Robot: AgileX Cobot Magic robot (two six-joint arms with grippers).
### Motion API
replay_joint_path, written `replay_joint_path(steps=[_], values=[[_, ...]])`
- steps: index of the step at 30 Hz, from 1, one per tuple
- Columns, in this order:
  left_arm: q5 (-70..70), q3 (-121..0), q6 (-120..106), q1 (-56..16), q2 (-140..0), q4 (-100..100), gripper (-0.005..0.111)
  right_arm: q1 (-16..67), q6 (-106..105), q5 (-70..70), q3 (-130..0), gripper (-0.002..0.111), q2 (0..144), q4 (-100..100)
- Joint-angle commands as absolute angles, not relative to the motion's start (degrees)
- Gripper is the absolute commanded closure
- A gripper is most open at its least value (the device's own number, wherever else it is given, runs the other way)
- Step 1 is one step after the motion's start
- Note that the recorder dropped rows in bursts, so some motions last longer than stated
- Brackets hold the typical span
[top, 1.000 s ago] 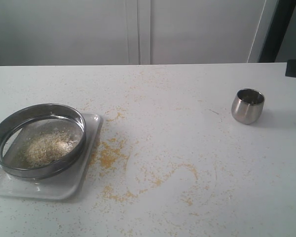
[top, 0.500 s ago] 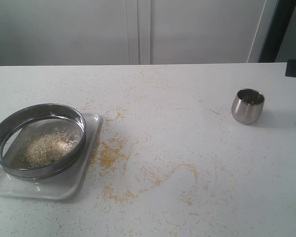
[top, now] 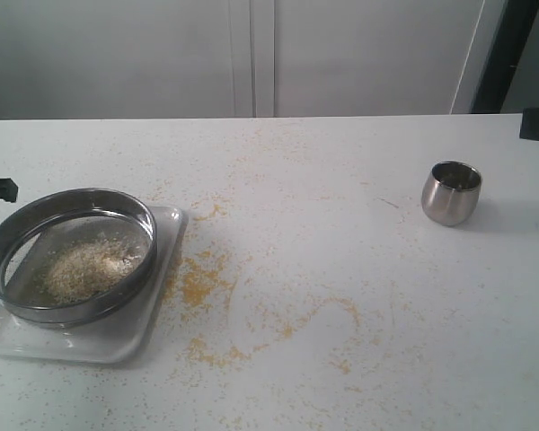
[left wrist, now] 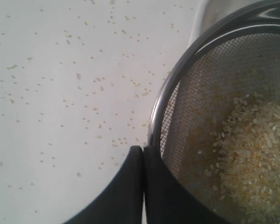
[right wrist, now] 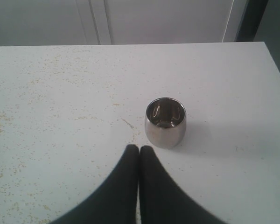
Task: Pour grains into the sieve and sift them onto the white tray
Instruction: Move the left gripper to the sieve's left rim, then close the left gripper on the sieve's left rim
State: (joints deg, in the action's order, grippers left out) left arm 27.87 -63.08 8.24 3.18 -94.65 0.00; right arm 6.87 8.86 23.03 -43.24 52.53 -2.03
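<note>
Tray (top: 117,339) is mostly hidden beneath the sieve (top: 81,312); only its white rounded rim is seen, at 8 o'clock on the table (top: 341,180), and its long axis cannot be told. Pale beige grains (top: 83,267) are heaped on the fine grey mesh inside the round steel ring. The left gripper (left wrist: 143,150) is seen with black fingers pressed together at the ring's 10 o'clock; contact cannot be judged. The right gripper (right wrist: 139,149) is likewise closed and empty, near a rounded steel cup (top: 451,192) at 2 o'clock.
</note>
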Motion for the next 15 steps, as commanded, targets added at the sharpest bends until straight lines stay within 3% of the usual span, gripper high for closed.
replay_joint_path(steps=[1,7,15], values=[[28.81,-63.41,5.95,3.19,-94.77,-1.65,0.105,6.94,8.89,22.66,-42.82,0.108,52.11,-2.21],[27.19,-63.41,4.91,3.19,-95.16,-1.65,0.063,6.94,8.89,22.66,-42.82,0.108,52.11,-2.21],[23.25,-63.41,4.65,3.19,-101.11,-1.65,0.058,6.94,8.89,22.66,-42.82,0.108,52.11,-2.11]])
